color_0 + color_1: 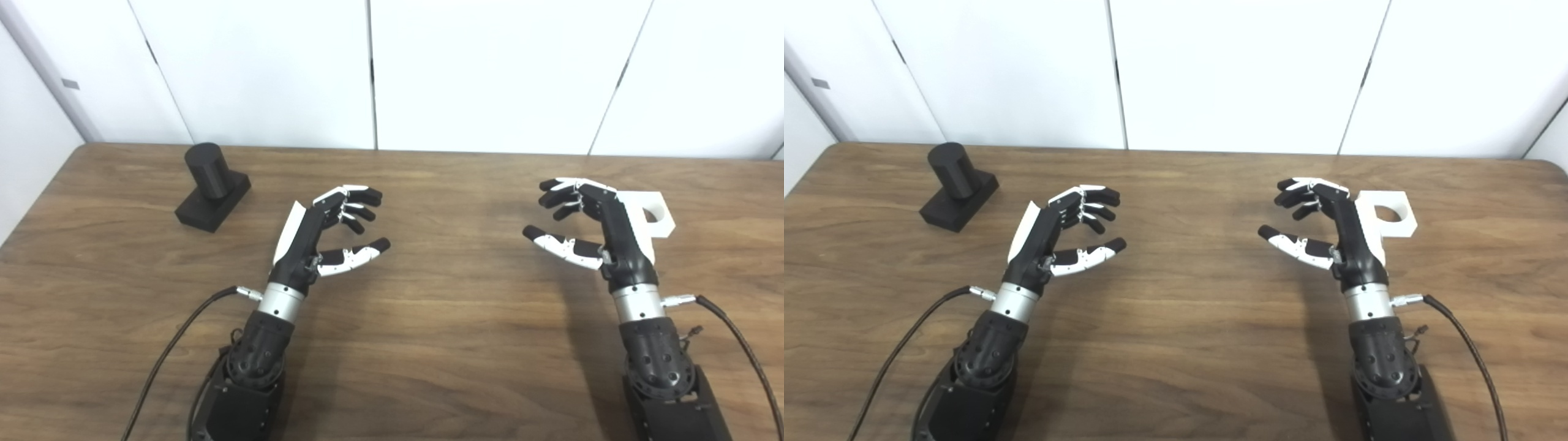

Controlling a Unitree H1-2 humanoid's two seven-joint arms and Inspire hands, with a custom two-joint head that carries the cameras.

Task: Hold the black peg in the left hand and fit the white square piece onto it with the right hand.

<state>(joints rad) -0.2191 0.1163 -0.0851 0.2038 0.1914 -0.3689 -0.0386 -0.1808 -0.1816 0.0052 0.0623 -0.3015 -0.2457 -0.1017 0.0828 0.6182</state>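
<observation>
The left hand point(327, 233) hovers over the wooden table point(429, 343) a little left of its middle, palm turned inward, fingers point(358, 199) curled loosely and spread away from the thumb. It holds nothing and touches nothing. The right hand point(588, 223) mirrors it on the right half of the table, also spread wide with its fingers point(560, 193) bent and its thumb stretched toward the centre, and it too is empty. The two hands face each other with bare wood between them.

The black peg point(211, 184) stands near the far left corner of the table, well apart from the left hand. It is a short upright cylinder rising from a flat rectangular black base that sits at an angle to the table's edges. Its top is flat and matte.

The white square piece point(1387, 214) lies flat on the table just behind and to the outside of the right hand, toward the far right edge. It is a blocky white plate with a round hole through it; the back of the right hand hides its nearer left part, and I cannot tell whether the two touch.
</observation>
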